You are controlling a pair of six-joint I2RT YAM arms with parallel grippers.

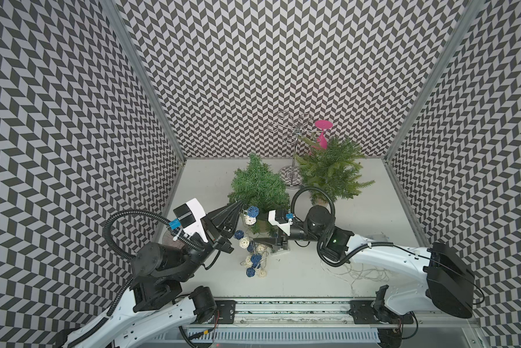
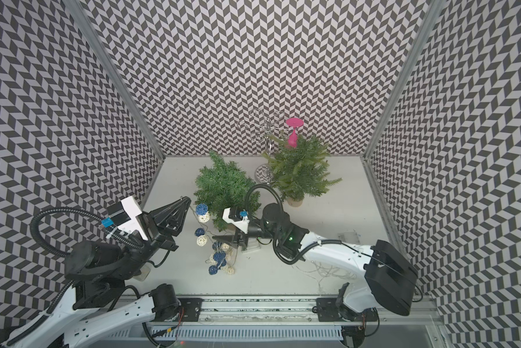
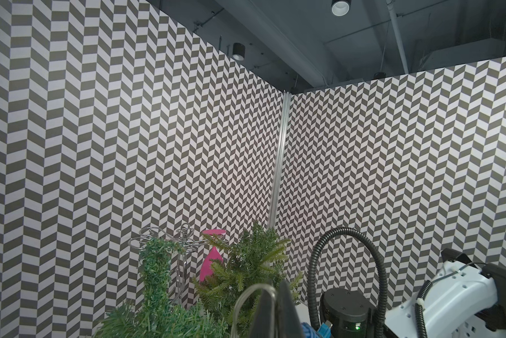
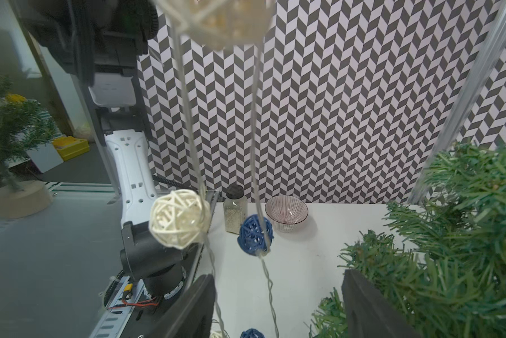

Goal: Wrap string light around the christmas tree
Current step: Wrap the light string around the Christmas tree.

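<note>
Beside bristly tree: left claw pinched, seemingly on wicker-ball string light; right claw wide.

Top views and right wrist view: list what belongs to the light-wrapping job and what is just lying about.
Job:
string light of blue and white woven balls
dark green artificial christmas tree beside it

Lying about:
lighter green artificial tree (likely spare)
chrome wire stand
pink goblet
lidded glass jar
striped bowl
</note>
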